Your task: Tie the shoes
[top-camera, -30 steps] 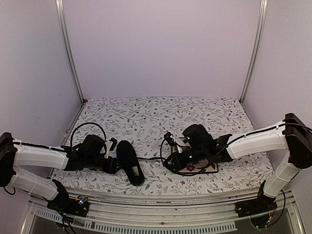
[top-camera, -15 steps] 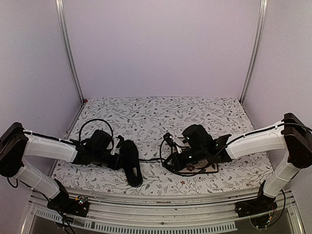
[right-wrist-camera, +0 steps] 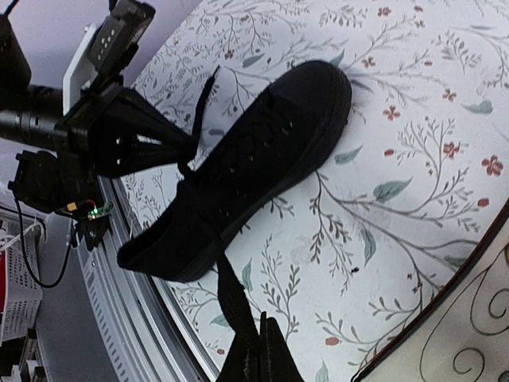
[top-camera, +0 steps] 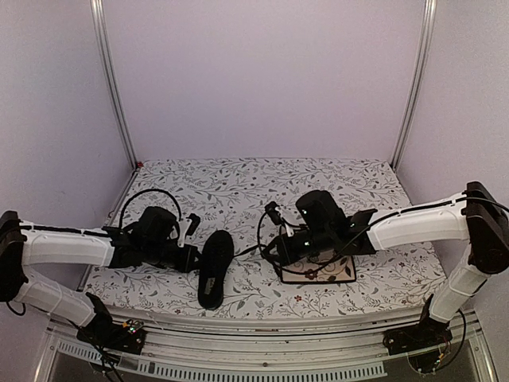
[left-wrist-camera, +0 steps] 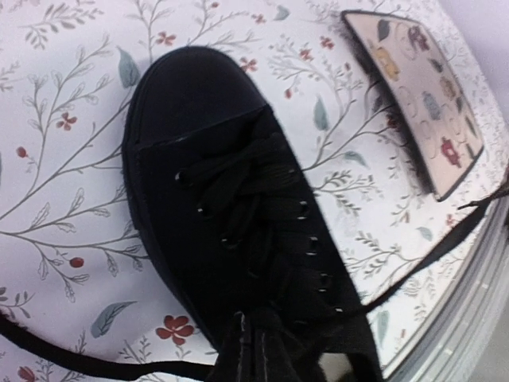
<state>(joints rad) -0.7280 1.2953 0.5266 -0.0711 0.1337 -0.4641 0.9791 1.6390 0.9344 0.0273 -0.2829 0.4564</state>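
- While you look down from above, the shoe (top-camera: 213, 270) lies on its sole on the flowery table (top-camera: 238, 183), between your two arms and closer to the left one.
- Its heel points to the near edge and its toe points to the far wall.
- Your left gripper (right-wrist-camera: 184, 146) sits right beside the shoe, with its fingers pressed together on one lace (right-wrist-camera: 205, 107).
- Your right gripper (right-wrist-camera: 256, 350) is off to the other side, pinching the other lace (right-wrist-camera: 231, 298), which runs back to the shoe.
- The square plate (left-wrist-camera: 413, 103) lies under your right arm, apart from the shoe.
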